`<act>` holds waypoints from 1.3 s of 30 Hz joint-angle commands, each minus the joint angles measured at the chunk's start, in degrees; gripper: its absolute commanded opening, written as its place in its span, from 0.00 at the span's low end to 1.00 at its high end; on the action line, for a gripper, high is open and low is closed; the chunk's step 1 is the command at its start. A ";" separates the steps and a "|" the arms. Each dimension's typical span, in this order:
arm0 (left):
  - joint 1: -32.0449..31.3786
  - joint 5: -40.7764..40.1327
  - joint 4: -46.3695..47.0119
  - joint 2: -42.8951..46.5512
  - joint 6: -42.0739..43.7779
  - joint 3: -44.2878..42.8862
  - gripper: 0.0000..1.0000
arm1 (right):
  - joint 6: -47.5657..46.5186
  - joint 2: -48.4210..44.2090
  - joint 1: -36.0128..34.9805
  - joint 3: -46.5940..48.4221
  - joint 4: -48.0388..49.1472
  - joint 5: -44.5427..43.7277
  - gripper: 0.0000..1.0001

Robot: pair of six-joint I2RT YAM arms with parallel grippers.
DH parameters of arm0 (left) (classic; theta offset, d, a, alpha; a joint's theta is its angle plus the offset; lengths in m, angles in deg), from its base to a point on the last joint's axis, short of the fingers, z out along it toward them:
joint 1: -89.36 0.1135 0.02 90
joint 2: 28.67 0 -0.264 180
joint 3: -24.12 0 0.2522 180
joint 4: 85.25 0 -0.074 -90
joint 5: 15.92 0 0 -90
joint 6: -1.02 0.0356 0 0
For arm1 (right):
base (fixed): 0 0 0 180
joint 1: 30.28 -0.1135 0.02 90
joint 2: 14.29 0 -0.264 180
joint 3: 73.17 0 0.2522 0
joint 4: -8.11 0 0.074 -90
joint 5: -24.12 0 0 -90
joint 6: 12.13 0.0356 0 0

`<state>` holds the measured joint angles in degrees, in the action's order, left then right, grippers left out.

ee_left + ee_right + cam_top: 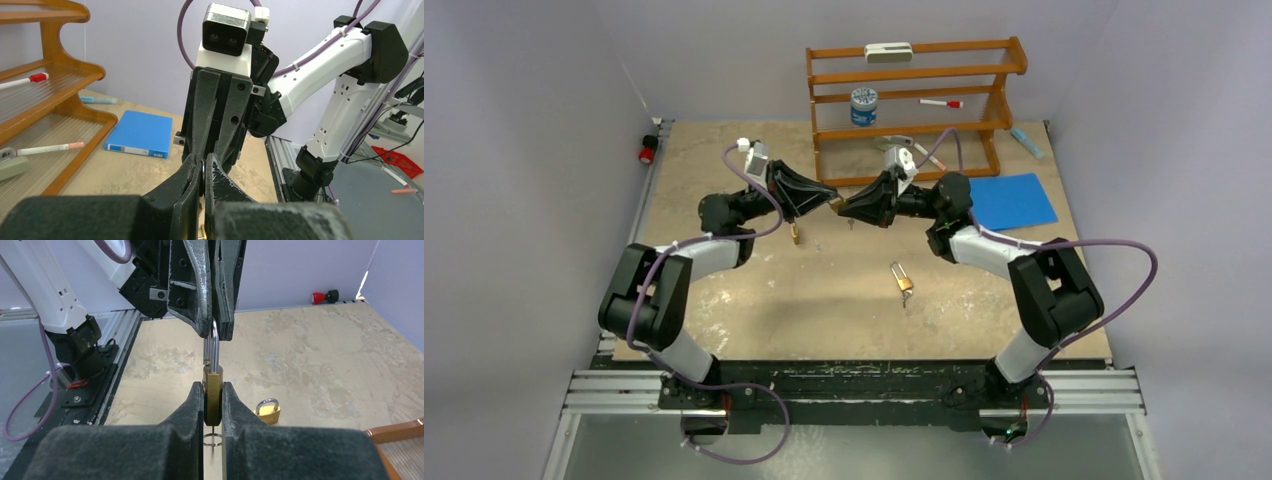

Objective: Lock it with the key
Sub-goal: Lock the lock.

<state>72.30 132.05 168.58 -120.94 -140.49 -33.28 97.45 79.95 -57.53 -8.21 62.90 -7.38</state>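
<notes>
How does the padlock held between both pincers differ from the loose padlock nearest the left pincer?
The held padlock stands upright in the air, right pincer on its body, left pincer on its shackle; the loose padlock lies untouched on the table. A ring hangs under the held padlock; none shows at the loose padlock. Both have brass bodies and silver shackles.

a robotics lab test cell: plain pale walls [524,150] box in a mottled tabletop [824,300], aluminium rails [624,392] run along its near edge, and a red push button [647,152] sits at the far-left corner.
</notes>
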 commanded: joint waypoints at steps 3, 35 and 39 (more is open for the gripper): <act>-2.92 0.74 11.70 -3.89 0.53 2.04 0.00 | 2.82 -1.55 -1.86 5.69 11.09 0.35 0.00; -7.09 -6.92 11.74 -1.22 -0.36 7.50 0.00 | -2.35 -5.01 -1.74 8.84 3.05 -0.08 0.00; -3.75 -7.18 11.74 0.81 -1.99 5.17 0.00 | -4.64 -7.31 -1.43 8.39 -9.89 3.96 0.00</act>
<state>68.67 118.22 168.75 -120.90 -141.01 -26.74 95.37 79.73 -56.48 -5.70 54.44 -6.73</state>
